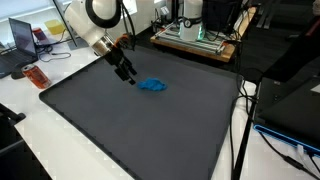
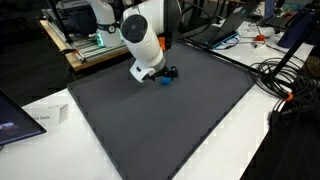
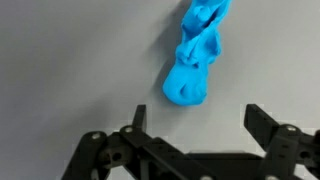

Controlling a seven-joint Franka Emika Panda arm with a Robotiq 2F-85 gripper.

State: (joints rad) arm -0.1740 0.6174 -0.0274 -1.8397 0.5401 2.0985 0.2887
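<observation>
A dark grey mat (image 1: 130, 130), flat, matte and faintly textured, covers most of the white table (image 1: 60, 150). On it lies the one thing the work concerns. The white arm (image 2: 143, 40), smooth and rounded at the joints, leans low over the mat's far part.

The black gripper (image 1: 127, 75), hard-edged metal and plastic, hangs just beside the cloth (image 1: 153, 85), released and holding nothing. In the wrist view its two fingers (image 3: 255, 118) stand wide apart.

The step looks like the approach. A grasp would call for moving forward until the bundle sits between the fingers, then lowering to the mat.

The cloth is bright blue, soft and crumpled into a long, knotted lump (image 3: 195, 60) with a rounder end nearest the gripper.
</observation>
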